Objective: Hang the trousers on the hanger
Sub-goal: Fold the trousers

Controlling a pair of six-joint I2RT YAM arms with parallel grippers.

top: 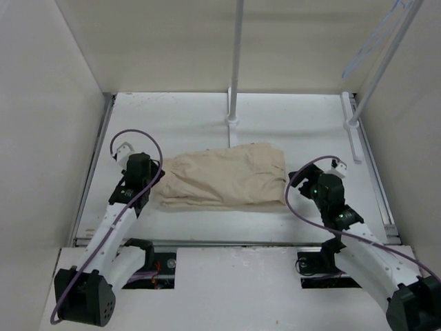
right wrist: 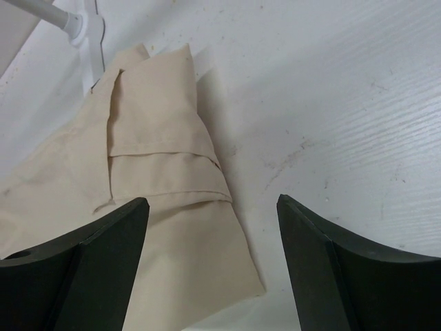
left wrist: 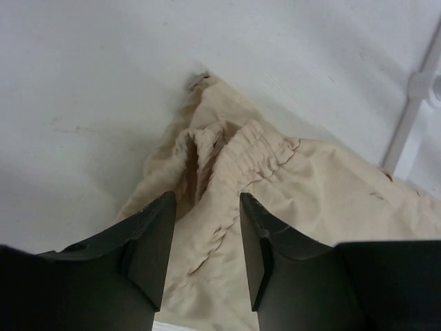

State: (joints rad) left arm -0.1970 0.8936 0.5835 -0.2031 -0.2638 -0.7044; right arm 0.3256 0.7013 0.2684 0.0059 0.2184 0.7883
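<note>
The beige trousers (top: 224, 176) lie folded and wrinkled on the white table (top: 172, 117), between the two arms. My left gripper (top: 156, 181) is at their left end. In the left wrist view it (left wrist: 207, 207) is open, low over the gathered waistband (left wrist: 241, 148), with nothing between the jaws. My right gripper (top: 299, 185) is at their right end. In the right wrist view it (right wrist: 212, 203) is wide open over the near corner of the folded leg hems (right wrist: 186, 227). The pale bluish hanger (top: 368, 43) hangs on the slanted pole at the top right, far from both grippers.
A white upright rack pole (top: 236, 62) stands behind the trousers; its foot shows in both wrist views (left wrist: 413, 103) (right wrist: 76, 24). A second slanted pole (top: 386, 62) rises from the back right. White walls enclose the table on the left, right and back.
</note>
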